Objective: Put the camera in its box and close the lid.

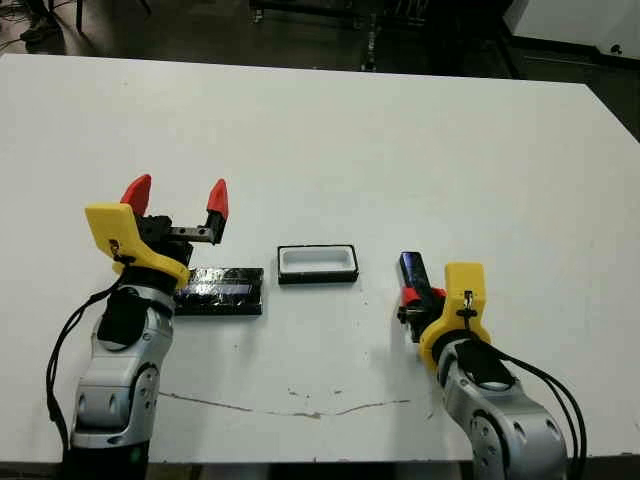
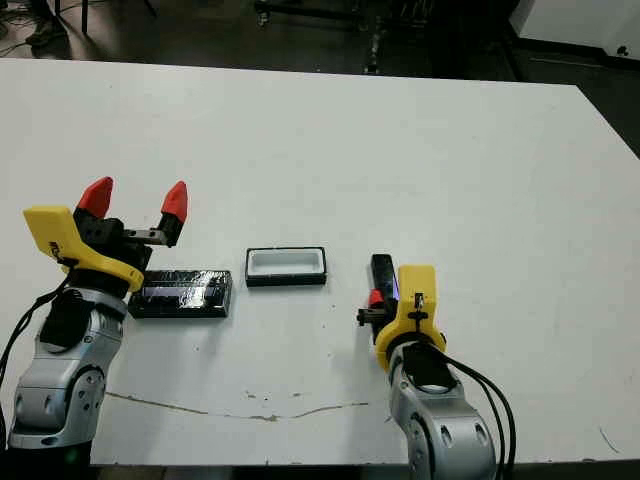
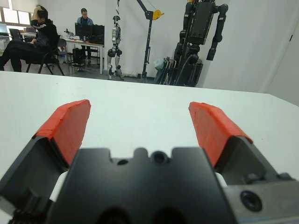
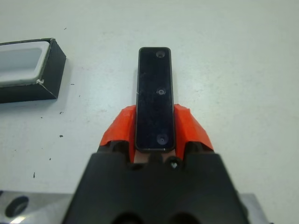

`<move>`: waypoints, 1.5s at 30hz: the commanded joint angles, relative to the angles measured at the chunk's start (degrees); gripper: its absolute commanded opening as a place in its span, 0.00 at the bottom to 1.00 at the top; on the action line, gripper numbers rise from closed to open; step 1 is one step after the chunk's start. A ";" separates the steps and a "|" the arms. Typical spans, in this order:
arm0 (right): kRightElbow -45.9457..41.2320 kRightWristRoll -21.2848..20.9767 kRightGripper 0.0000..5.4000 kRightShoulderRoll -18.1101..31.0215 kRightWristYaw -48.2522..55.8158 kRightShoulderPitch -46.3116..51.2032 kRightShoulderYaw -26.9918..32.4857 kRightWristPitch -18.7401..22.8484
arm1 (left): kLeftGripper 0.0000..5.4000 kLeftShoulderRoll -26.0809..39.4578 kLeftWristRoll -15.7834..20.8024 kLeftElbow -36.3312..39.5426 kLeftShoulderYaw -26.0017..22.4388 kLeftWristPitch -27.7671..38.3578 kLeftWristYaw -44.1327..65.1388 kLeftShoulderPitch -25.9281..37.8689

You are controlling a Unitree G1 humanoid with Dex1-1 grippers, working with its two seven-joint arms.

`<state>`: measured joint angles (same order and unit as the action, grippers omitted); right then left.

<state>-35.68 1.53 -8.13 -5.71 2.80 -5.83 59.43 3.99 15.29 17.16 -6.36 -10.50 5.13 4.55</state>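
Note:
The camera (image 1: 411, 270), a slim black bar, sticks out forward from my right gripper (image 1: 415, 295), which is shut on its near end; the red fingers (image 4: 189, 130) press on both of its long sides (image 4: 154, 93). It is low over the table, a little right of the box (image 1: 317, 263), a shallow black tray with white lining that lies open. The box's corner shows in the right wrist view (image 4: 23, 70). The lid (image 1: 220, 291), a glossy black slab, lies flat left of the box. My left gripper (image 1: 176, 195) hangs open above the lid's left end, holding nothing (image 3: 140, 126).
Thin scuff marks (image 1: 300, 405) run along the white table near its front edge. Beyond the far edge are dark floor and equipment stands (image 1: 370, 30). In the left wrist view, people (image 3: 39, 37) and parked robots (image 3: 196, 42) are far behind the table.

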 commanded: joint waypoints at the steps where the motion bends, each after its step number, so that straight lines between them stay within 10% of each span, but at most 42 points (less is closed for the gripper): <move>1: -0.17 0.44 0.31 -1.26 -0.72 -0.09 0.90 1.18 | 1.00 0.20 -0.22 0.05 -0.14 -0.52 -0.03 -0.62; 16: -0.12 0.34 0.31 0.58 -1.16 0.85 0.79 -1.86 | 1.00 0.12 -0.19 0.23 -0.05 -0.73 -0.16 -0.67; 27: 2.78 10.53 0.31 14.90 16.09 -10.21 13.20 -13.22 | 1.00 -0.28 -0.09 -0.01 -0.06 -0.63 -0.35 -1.24; 45: 26.25 25.06 0.31 37.34 43.99 -36.35 12.36 -12.50 | 1.00 -0.70 -0.37 -0.31 0.17 0.03 -0.59 -1.76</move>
<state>-11.70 26.55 27.18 36.23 -31.19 7.76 47.92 3.37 15.18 17.22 -6.12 -10.42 4.54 3.63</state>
